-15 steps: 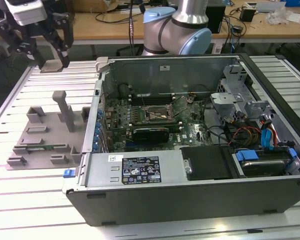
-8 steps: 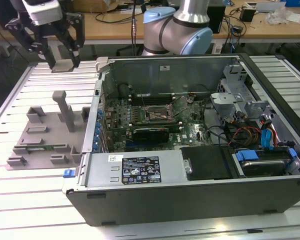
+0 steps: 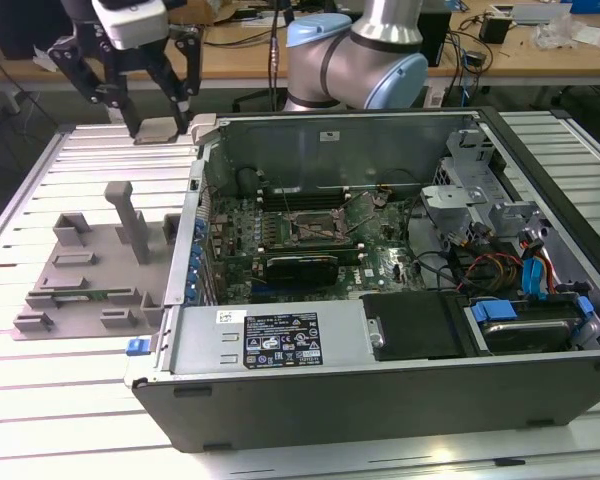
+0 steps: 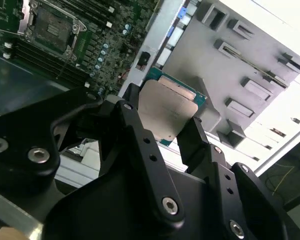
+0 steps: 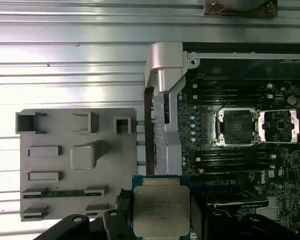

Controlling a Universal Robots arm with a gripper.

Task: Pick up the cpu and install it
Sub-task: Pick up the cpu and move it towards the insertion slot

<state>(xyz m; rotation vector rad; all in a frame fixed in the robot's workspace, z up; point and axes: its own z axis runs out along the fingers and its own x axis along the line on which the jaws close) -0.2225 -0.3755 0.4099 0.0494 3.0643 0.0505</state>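
**CPU gripped and held above the table beside the open case**

The cpu (image 5: 161,207) hangs in the air with its metal lid up and looking level. It is clamped by 2 opposite edges between the black fingers (image 4: 135,130) of the gripper (image 4: 164,117). This edge hold probably keeps the contact side untouched and leaves the underside free to settle flat into a seat.

The chip sits above the slatted table (image 3: 40,190), just outside the wall of the computer case (image 3: 430,400). It is between the grey fixture (image 5: 75,165) and the motherboard (image 5: 205,165). The socket (image 5: 237,127) lies well apart from it, and its metal frame (image 5: 280,125) is swung aside, seemingly to keep the seat open.

The chip's underside is out of sight. One edge is cut off in the first wrist view, and the fingers cover parts of 2 sides. The socket pins and any corner mark for alignment cannot be made out.
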